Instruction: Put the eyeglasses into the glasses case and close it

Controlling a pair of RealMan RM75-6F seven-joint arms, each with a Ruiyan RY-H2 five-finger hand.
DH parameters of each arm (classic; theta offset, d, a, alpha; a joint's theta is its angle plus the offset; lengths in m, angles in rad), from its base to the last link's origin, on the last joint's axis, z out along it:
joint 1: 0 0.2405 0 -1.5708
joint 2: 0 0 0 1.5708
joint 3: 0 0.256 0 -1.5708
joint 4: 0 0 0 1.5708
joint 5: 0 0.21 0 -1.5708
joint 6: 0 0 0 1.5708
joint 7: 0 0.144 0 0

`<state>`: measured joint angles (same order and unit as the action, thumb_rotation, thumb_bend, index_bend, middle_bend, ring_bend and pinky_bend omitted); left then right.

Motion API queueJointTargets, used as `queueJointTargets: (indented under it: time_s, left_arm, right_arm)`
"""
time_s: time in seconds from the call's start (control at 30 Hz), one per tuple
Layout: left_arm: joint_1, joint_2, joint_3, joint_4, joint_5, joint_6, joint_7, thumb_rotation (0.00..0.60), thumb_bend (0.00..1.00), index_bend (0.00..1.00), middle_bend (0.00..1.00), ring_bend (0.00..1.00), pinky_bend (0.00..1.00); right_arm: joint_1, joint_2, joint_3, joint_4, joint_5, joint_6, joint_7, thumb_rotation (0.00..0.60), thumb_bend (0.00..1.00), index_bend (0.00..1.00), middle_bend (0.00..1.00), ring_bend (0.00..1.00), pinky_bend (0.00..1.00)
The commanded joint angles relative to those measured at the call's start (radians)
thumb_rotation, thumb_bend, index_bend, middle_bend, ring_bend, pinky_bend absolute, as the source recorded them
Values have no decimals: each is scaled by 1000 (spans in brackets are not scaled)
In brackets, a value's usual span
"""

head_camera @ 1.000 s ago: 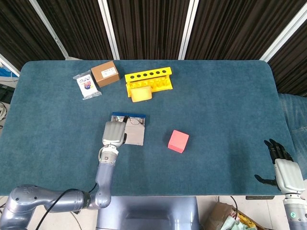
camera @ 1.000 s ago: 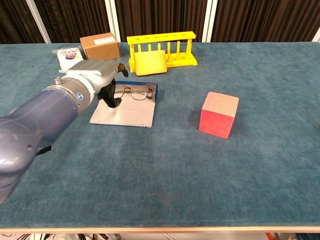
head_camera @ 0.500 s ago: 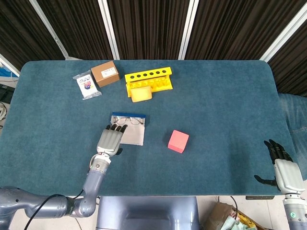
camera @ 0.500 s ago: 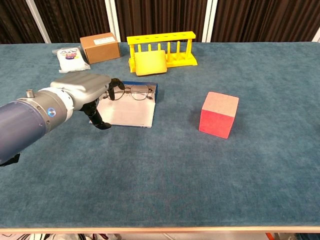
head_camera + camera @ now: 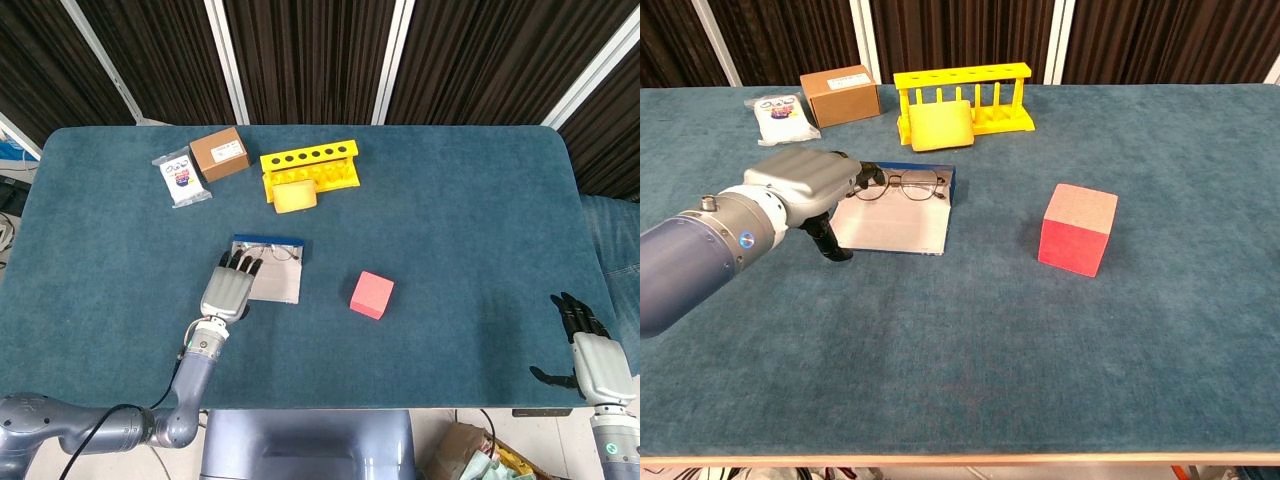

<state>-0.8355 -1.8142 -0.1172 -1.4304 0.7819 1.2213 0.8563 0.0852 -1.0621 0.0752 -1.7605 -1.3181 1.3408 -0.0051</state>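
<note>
Eyeglasses (image 5: pixel 903 185) lie left of centre in the chest view, on the far part of the glasses case (image 5: pixel 895 222), which lies open and flat on the blue worktop (image 5: pixel 1060 350) with a grey inner face and a blue strip along its far edge. In the head view the eyeglasses (image 5: pixel 274 252) sit at the upper edge of the case (image 5: pixel 274 281). The left hand (image 5: pixel 805 185) is over the case's left side, fingers stretched toward the eyeglasses' left end with the fingertips (image 5: pixel 872 177) right at the frame; whether they touch or grip it I cannot tell. In the head view the same hand (image 5: pixel 229 292) covers the case's left edge. The right hand (image 5: pixel 588 350) shows at the lower right of the head view, over the worktop's near right corner, fingers spread and holding nothing. A red cube (image 5: pixel 1078 228) stands right of the case, well apart. At the far side are a yellow test tube rack (image 5: pixel 962 95), a brown cardboard box (image 5: pixel 840 94) and a small packet (image 5: pixel 780 112).
</note>
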Motion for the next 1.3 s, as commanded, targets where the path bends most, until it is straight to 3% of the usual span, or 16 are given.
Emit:
queueJointTargets:
  time_s: [0.03,0.5,1.3]
  left_arm:
    - [3,-4,-2,8,1,-7,2,600,185,151,179,62,109]
    - [11,-38,2,73,57,-27,1,600,185,152,196,62,104]
    - [17,-87,-36,142,68,-56,21,600,185,195,213,62,104]
  right_arm:
    - [0,1,0,-1,0,-1,0,600,0,0,0,0,176]
    - [2,4,-1,-4,4,-6,3,600,0,0,0,0,176]
    - [2,2,-1,-2,3,-3,-2,600,0,0,0,0,175]
